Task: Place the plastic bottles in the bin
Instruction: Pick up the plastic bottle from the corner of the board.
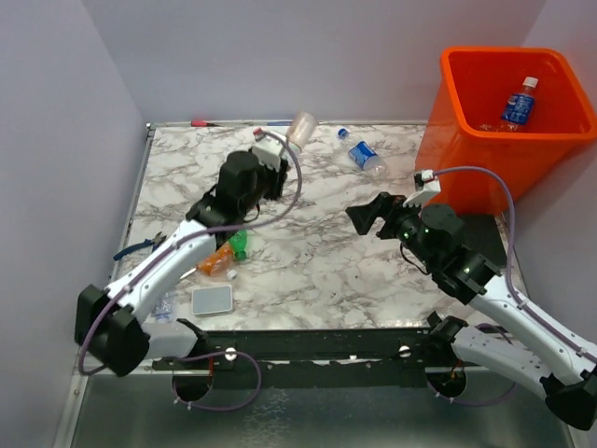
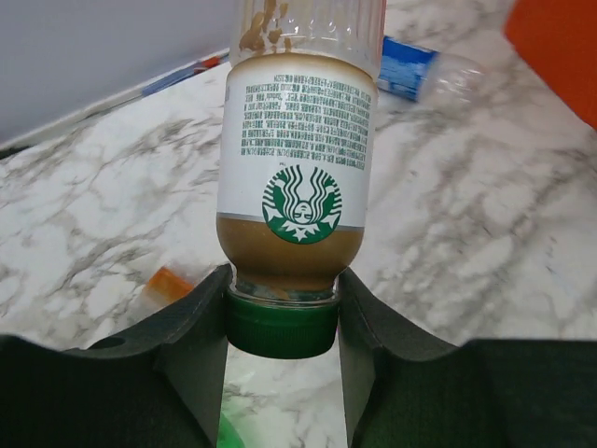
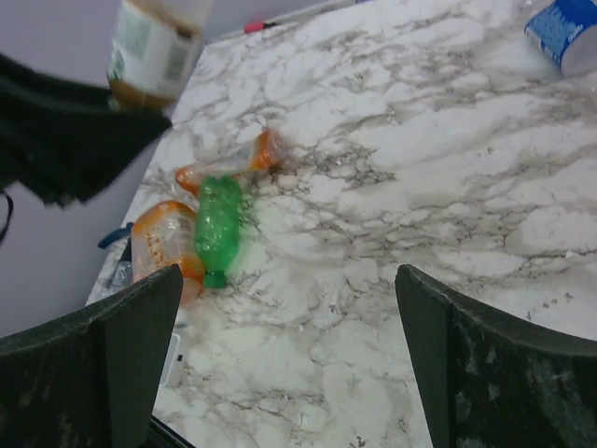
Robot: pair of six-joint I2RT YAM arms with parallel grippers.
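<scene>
Left gripper (image 2: 282, 303) clamps the coffee bottle (image 2: 297, 140) by its cap (image 2: 280, 334), likely for carrying to the bin (image 1: 466, 159); right gripper (image 3: 289, 355) gapes wide, empty.

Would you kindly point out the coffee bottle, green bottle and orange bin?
coffee bottle (image 2: 294, 140): left wrist view, white label.
green bottle (image 3: 219, 222): right wrist view, body.
orange bin (image 1: 541, 163): top view, front wall.

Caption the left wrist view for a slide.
Left gripper clamps the green cap of a white-labelled plastic coffee bottle over the marble table.
</scene>
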